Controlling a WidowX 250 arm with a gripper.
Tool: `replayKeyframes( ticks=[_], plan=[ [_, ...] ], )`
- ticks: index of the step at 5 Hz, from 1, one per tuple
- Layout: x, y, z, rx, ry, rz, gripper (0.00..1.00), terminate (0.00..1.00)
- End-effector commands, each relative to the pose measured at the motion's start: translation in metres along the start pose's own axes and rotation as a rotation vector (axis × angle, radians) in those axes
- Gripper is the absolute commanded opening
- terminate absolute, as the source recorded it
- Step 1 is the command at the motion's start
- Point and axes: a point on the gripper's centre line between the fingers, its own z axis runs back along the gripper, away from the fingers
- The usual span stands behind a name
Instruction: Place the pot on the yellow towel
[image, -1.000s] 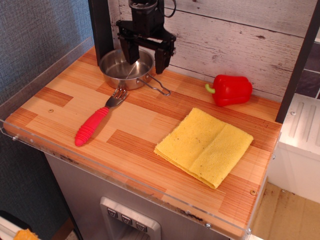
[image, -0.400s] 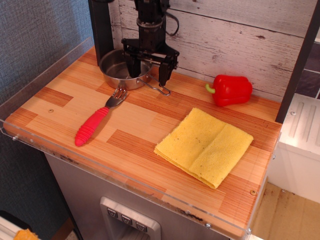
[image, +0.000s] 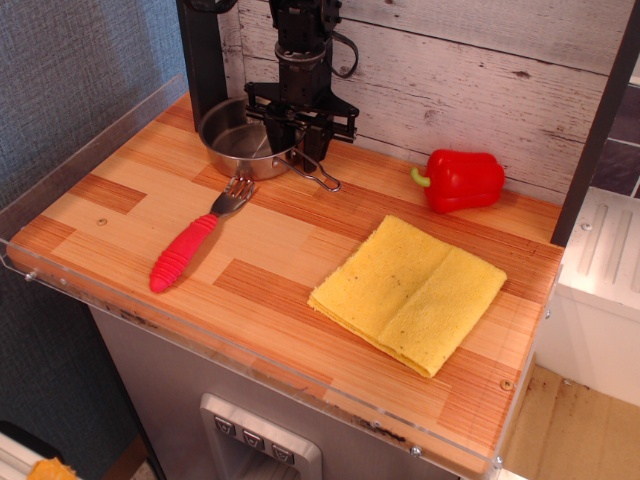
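Observation:
The pot (image: 230, 140), a small shiny steel pan, sits at the back left of the wooden table (image: 280, 245), with its wire-loop handle (image: 322, 179) pointing right. My gripper (image: 292, 146) is lowered over the pot's right rim at the base of the handle. Its fingers are drawn close together on the rim. The yellow towel (image: 410, 292) lies flat and folded at the front right, well apart from the pot, with nothing on it.
A red-handled fork (image: 190, 247) lies in front of the pot, its tines close to the pot. A red bell pepper (image: 462, 180) sits at the back right by the plank wall. A clear plastic lip (image: 90, 130) edges the table.
The gripper has come down onto the pot's right rim, and its fingers have closed from wide open to close together. The pot, towel, fork and pepper have not moved.

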Motion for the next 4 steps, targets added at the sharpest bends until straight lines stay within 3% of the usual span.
replayKeyframes(
  ticks=[1, 2, 3, 4],
  plan=[
    [0.008, 0.023, 0.051, -0.011, -0.147, -0.025, 0.0, 0.0],
    [0.01, 0.026, 0.086, -0.013, -0.229, -0.072, 0.0, 0.0],
    [-0.014, 0.01, 0.125, -0.022, -0.277, -0.13, 0.0, 0.0],
    [-0.064, -0.029, 0.128, -0.096, -0.208, -0.186, 0.0, 0.0]
  ],
)
